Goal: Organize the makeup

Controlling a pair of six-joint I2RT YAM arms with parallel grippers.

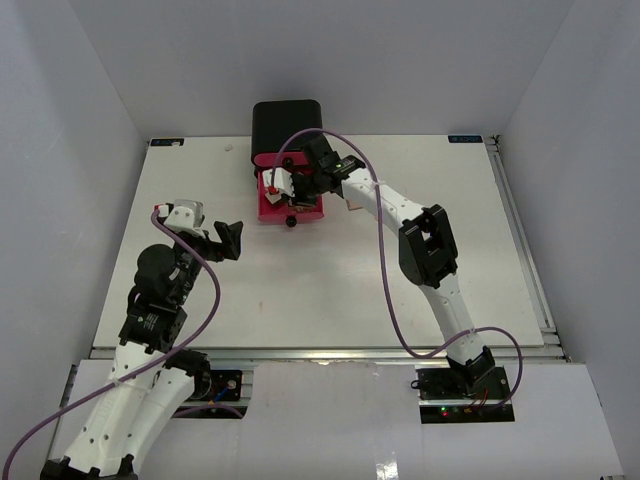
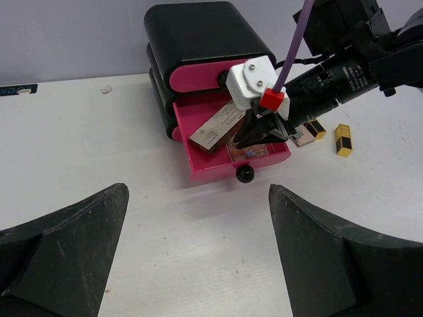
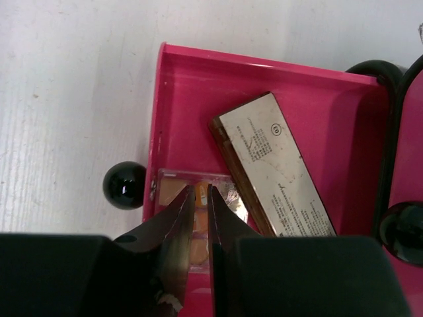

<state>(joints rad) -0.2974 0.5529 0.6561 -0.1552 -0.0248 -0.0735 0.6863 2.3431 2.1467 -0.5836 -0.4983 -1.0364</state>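
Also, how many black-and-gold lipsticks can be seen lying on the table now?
2. The first lipstick lies on the table beside the open pink drawer; the second lipstick is next to it, partly behind the right arm. The arm may hide more.

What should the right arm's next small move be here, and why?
Probably lift the right gripper up out of the pink drawer: the eyeshadow palette and tan compact already lie inside, its fingers are almost together over the palette, seemingly not gripping it, and two lipsticks wait on the table.
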